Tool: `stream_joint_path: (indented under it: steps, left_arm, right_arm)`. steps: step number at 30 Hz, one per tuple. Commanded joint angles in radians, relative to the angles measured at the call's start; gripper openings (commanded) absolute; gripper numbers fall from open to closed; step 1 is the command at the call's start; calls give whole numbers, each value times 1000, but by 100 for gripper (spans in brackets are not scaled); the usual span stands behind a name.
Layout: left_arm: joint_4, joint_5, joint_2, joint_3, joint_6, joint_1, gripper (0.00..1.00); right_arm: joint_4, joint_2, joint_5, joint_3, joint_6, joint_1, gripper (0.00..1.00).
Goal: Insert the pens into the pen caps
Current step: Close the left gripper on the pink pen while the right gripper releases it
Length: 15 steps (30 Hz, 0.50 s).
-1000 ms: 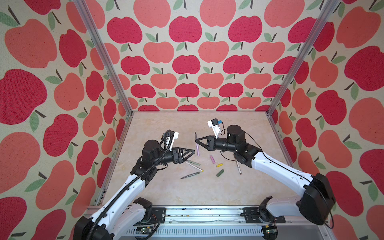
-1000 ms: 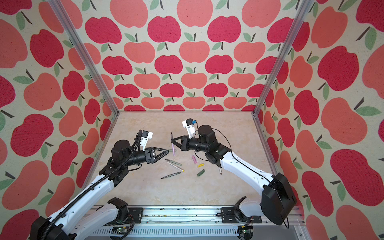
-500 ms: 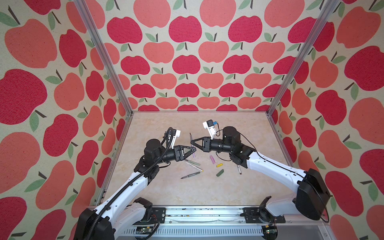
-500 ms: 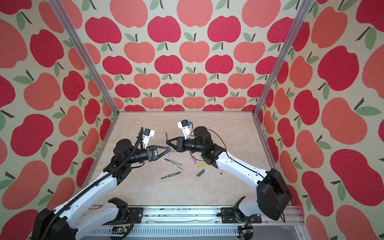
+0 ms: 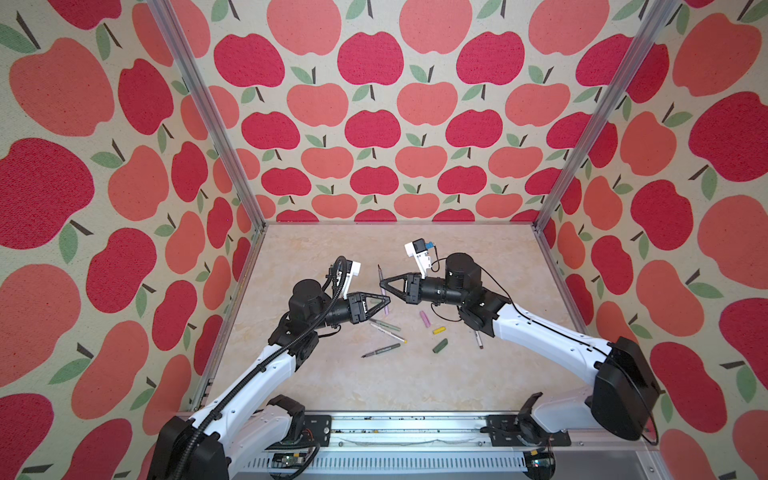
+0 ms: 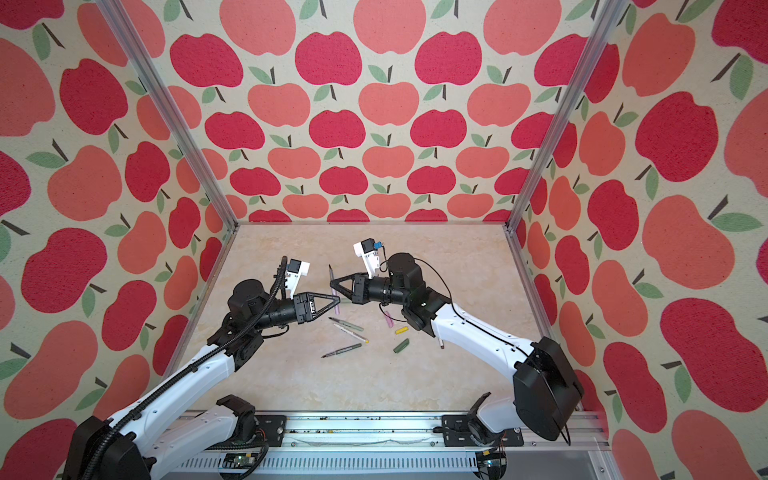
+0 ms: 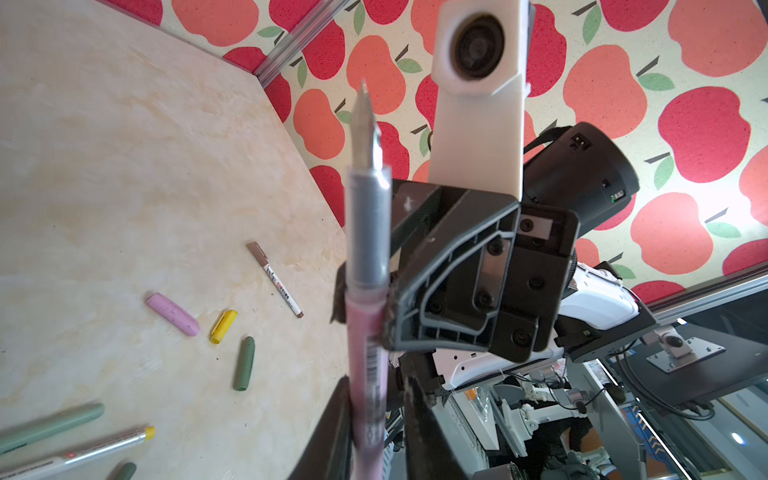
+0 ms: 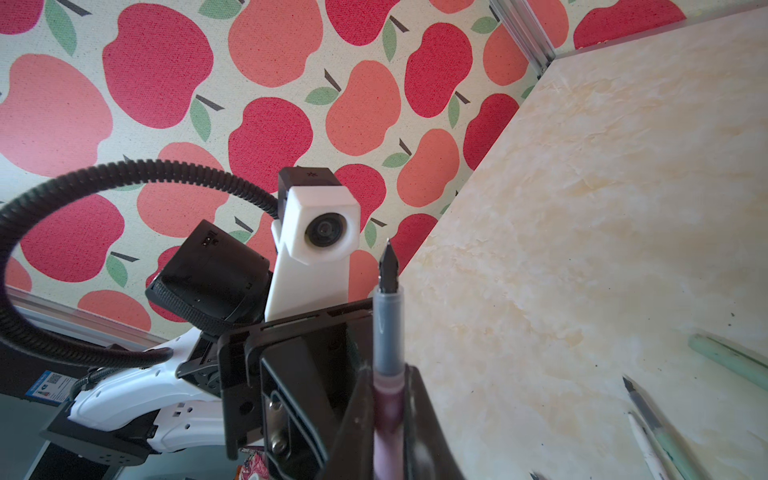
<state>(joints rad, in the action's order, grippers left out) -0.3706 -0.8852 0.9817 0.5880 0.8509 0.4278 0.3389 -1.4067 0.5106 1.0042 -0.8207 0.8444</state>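
Apple wallpaper on every wall, marbled beige table (image 5: 478, 257), and the pink pen (image 7: 368, 266) is held up off the middle of it. Its dark nib points to 12 o'clock in both top views, clear of everything.

The right claw (image 5: 382, 285) reaches in from 3 o'clock and is clamped tight right where the grey neck meets the pink barrel. The left claw (image 5: 386, 297) reaches in from 9 and sits just below it, jaws drawn narrow around the barrel. Its wrist view shows one side against the pen and a thin slit of daylight on the other, so I can't tell if it's really biting.

Looks to me like a handover, freeing one arm for the cap. If so, my two cents:
- Don't let the right one go until the left is properly squeezed, or the pen tips or drops.
- The low hold on the barrel is good, since it leaves the whole neck free.
- Keep the pen steady and straight, because a skewed pen makes a push-on fit miserable.

The pink cap (image 5: 425, 318) lies flat at about 4 o'clock from the pen, near it. The yellow cap (image 5: 439, 331) and dark green cap (image 5: 440, 345) are further along the same way, none of them touching. I'd come down on the pink one from above so the neighbours don't get nudged. The loose pens (image 5: 380, 351) lie at 6 o'clock, and I'd leave them for later.
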Motion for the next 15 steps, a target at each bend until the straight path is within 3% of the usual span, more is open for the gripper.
stream_joint_path:
  steps: [1, 5, 10, 15]
  left_arm:
    - [-27, 3, -11, -5, -10, 5, 13]
    - [12, 21, -20, -2, -34, 3, 4]
    - [87, 57, -55, -5, -75, -9, 0]
    - [180, 46, -82, 3, -124, -30, 0]
  right_arm:
    - [13, -5, 9, 24, -5, 7, 0]
    - [-5, 3, 3, 24, 11, 7, 0]
    - [-88, 31, -16, 38, 67, 7, 0]
    - [-221, 89, -63, 50, 148, -5, 23]
